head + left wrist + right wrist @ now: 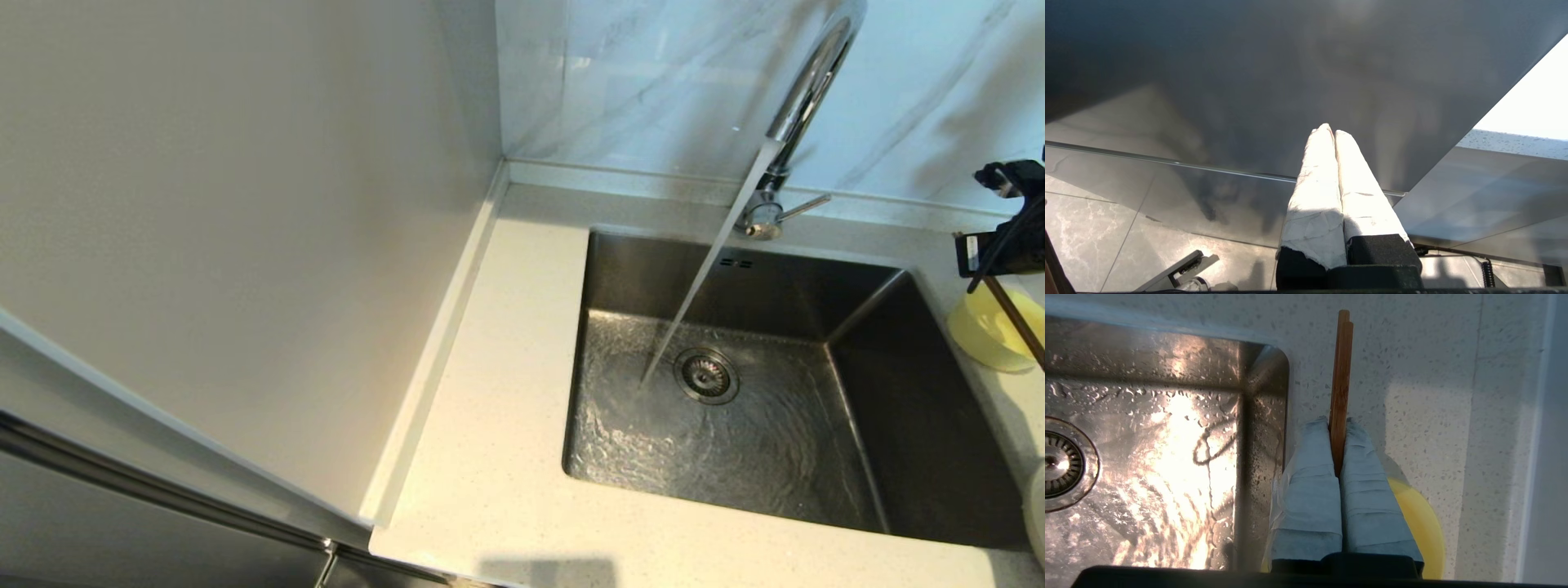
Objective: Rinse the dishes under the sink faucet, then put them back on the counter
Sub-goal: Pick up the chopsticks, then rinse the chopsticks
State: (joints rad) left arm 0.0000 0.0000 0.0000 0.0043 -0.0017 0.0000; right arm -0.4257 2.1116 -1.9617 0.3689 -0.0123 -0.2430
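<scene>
Water runs from the chrome faucet (804, 90) into the steel sink (653, 273) and lands beside the drain strainer (706, 376). My right gripper (1337, 424) is shut on the brown chopsticks (1341, 375), holding them over the counter (1433, 375) just past the sink's right rim. The pale yellow bowl (984, 331) stands on the counter directly under this gripper. A sliver of the white dish (1037, 510) shows at the right edge of the head view. My left gripper (1331, 130) is shut on nothing, parked low beside a grey cabinet front, out of the head view.
A tall pale panel (245, 204) walls off the counter's left side. The grey-veined marble wall (653, 82) rises behind the low back edge. The faucet's side lever (804, 207) points right. Bare speckled counter (506, 367) runs along the left and front of the sink.
</scene>
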